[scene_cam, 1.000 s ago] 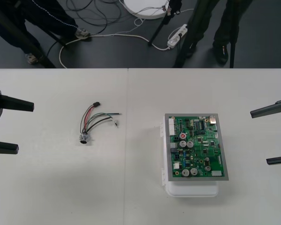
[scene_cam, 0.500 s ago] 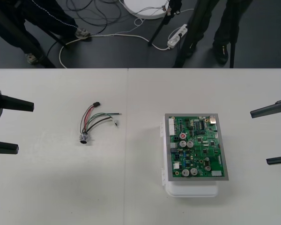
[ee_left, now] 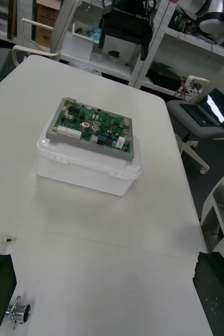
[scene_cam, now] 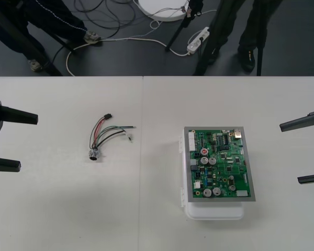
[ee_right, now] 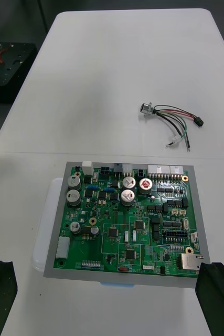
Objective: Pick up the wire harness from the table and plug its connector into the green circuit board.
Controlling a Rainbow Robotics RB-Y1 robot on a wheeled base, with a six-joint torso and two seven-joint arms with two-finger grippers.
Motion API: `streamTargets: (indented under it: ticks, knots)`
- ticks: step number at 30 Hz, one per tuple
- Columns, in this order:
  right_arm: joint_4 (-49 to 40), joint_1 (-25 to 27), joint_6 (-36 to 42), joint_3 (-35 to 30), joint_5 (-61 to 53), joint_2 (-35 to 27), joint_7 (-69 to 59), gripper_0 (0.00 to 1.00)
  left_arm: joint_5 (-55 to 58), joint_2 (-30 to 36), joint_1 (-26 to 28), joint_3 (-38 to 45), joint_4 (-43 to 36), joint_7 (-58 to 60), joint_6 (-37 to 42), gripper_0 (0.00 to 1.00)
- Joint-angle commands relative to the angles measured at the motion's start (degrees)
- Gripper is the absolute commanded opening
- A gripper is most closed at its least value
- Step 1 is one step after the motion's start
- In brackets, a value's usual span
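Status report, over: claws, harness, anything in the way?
Left claw open, left edge of table; right claw open, right edge. Harness loose on table, left of green board, unplugged. Nothing blocking.

Little readable text anywhere, honestly. Most markings on the green circuit board (ee_right: 127, 220) are too tiny to make out.

The bench (scene_cam: 68, 209) is a plain pale surface. A thin seam (scene_cam: 142, 157) runs across it from far edge to near edge, a little left of the middle. Past the far edge lies a strip of dark floor (scene_cam: 303, 31). On it a white power strip (scene_cam: 198, 41) sits at the end of a white cable (scene_cam: 152, 40) that curves away leftward. Thin dark cables (scene_cam: 102, 13) loop beside a round white disc (scene_cam: 162, 8). A black stand leg (scene_cam: 179, 30) slants down between the disc and the power strip.
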Motion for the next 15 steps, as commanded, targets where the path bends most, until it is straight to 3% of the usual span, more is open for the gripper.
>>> streamTargets:
  ticks: [1,15]
  knots:
    - [-1.1,-1.3,0.4,-2.0,-0.2,0.7,-0.4,1.00,0.0,2.3,-1.8,1.1,-1.3,-1.5,-2.2,1.00]
    - [-1.1,-1.3,0.4,-2.0,-0.2,0.7,-0.4,1.00,0.0,2.3,-1.8,1.1,-1.3,-1.5,-2.2,1.00]
